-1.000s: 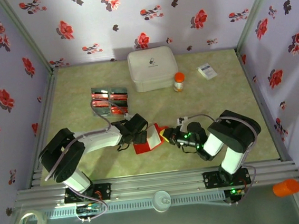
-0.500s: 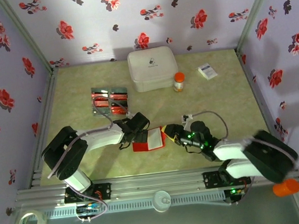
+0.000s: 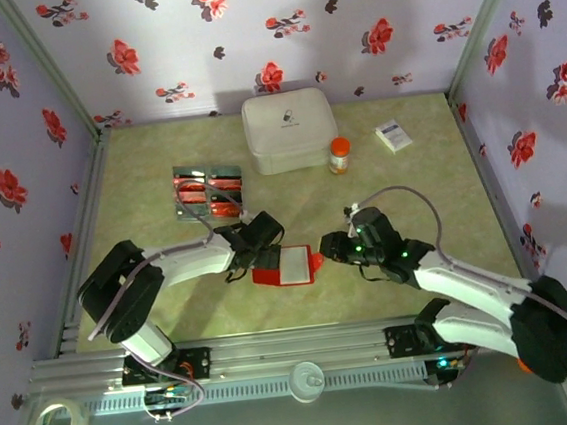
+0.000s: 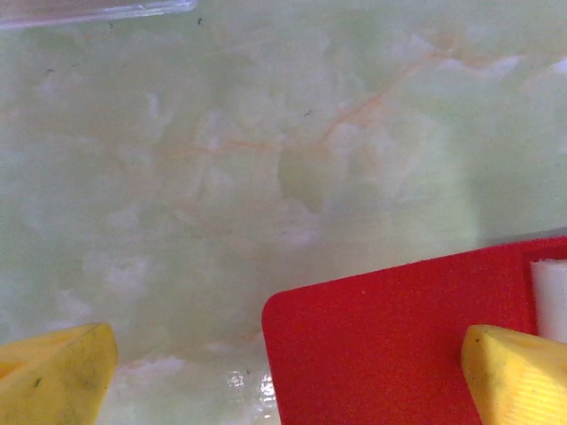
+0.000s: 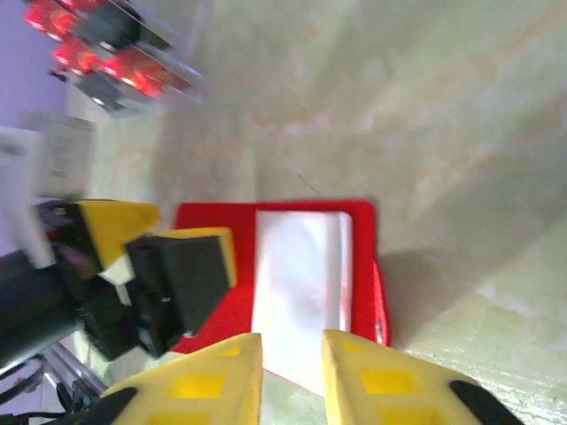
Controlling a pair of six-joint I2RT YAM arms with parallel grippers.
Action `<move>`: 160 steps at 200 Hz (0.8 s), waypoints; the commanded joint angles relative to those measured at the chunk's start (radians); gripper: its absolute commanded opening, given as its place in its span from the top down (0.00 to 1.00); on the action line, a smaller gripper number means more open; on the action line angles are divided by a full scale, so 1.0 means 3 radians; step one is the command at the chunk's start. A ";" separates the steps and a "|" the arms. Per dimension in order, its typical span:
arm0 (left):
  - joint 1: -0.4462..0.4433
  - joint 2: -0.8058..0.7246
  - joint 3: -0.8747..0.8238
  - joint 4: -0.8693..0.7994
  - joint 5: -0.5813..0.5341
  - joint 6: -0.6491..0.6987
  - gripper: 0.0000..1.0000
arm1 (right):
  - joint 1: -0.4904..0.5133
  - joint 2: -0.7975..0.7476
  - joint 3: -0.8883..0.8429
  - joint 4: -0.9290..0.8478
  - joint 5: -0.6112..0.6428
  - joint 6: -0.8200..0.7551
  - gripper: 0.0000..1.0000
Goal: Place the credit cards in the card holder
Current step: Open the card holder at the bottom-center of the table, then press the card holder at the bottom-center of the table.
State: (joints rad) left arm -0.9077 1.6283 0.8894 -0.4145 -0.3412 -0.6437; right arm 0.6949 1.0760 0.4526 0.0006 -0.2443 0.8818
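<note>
Right gripper (image 5: 292,376): yellow fingers drawn close with a narrow slot between them and nothing seen in the slot; it is held well above the table, just beside the right-hand short edge of the card holder (image 5: 301,266), pointing across it. Left gripper (image 4: 288,376): yellow fingers spread wide apart, one fingertip over the bare table (image 3: 422,189), the other over the red face of the card holder near its left end; whether that tip touches the surface cannot be told. Card holder: flat red rectangular wallet, lying flat on the pale green marbled table near the front, between the two grippers, pale pocket side up with a red border showing round it. Clear plastic tray: holds chunky red and black packets (image 3: 204,170), and stands further back and to the left, well apart from the wallet; their exact count cannot be told. Large white rounded lidded box (image 3: 289,130): at the rear centre of the table. Small bottle with an orange cap (image 3: 338,154): upright, just beside the box's right front corner. Small white printed box (image 3: 393,136): lying at the rear right, apart from the bottle.
</note>
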 commanded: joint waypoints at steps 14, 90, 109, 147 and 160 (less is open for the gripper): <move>0.0009 -0.0242 0.0024 -0.0111 -0.0077 -0.0034 0.00 | 0.0080 0.0425 0.0267 0.0261 -0.0210 -0.0130 0.81; 0.0009 -0.0356 -0.0008 -0.0142 -0.0049 -0.0091 0.00 | 0.0162 0.1027 0.0354 0.0615 -0.0306 -0.0176 0.87; 0.0009 -0.0373 -0.0092 -0.0123 -0.0065 -0.0134 0.00 | 0.0163 0.1111 0.0290 0.0665 -0.0263 -0.0202 0.89; 0.0011 -0.0387 -0.0220 -0.0157 -0.0174 -0.0236 0.00 | 0.0154 0.1116 0.0082 0.0673 -0.0067 -0.0239 0.92; 0.0019 -0.0370 -0.0257 -0.0179 -0.0210 -0.0279 0.00 | 0.0158 0.1113 0.0014 0.0687 -0.0028 -0.0242 0.93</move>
State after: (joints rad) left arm -0.9077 1.5375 0.8383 -0.4332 -0.3508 -0.6827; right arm 0.7380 1.4075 0.4988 0.1898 -0.3012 0.8364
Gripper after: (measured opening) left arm 0.998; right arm 0.081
